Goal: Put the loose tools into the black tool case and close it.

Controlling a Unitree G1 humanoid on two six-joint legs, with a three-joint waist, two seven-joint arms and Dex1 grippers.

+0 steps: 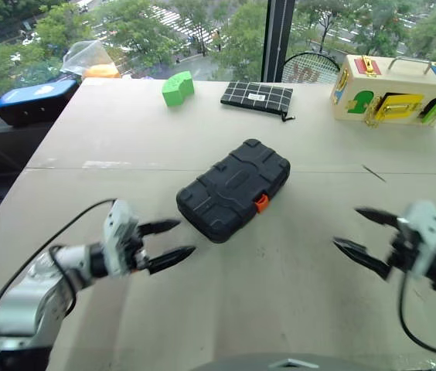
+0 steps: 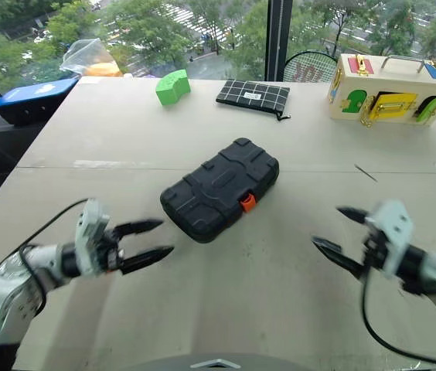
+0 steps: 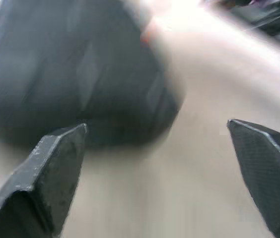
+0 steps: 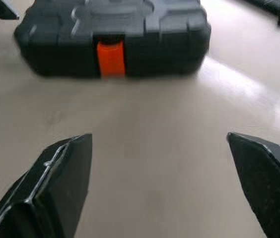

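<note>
two pincers hang nearest, low over the worktop [image 1: 295, 294]: the left pincer [image 1: 165, 243] and the right pincer [image 1: 361, 233], each with its black fingers spread wide and nothing between them, both pointing inward toward the middle. between them and a little farther off lies the black tool case [image 1: 233, 189], lid down, flat on the worktop and set at a slant, its orange latch [image 1: 261, 203] on the long edge that faces the right pincer. it looks like stiff moulded plastic, ribbed enough to give some purchase, smooth at the corners, and probably weighty if tools sit inside. i'd take it across the narrow width, away from the latch. no loose tools lie around it. beyond, a green block [image 1: 177, 87] and a gridded black pouch [image 1: 257, 98].
</note>
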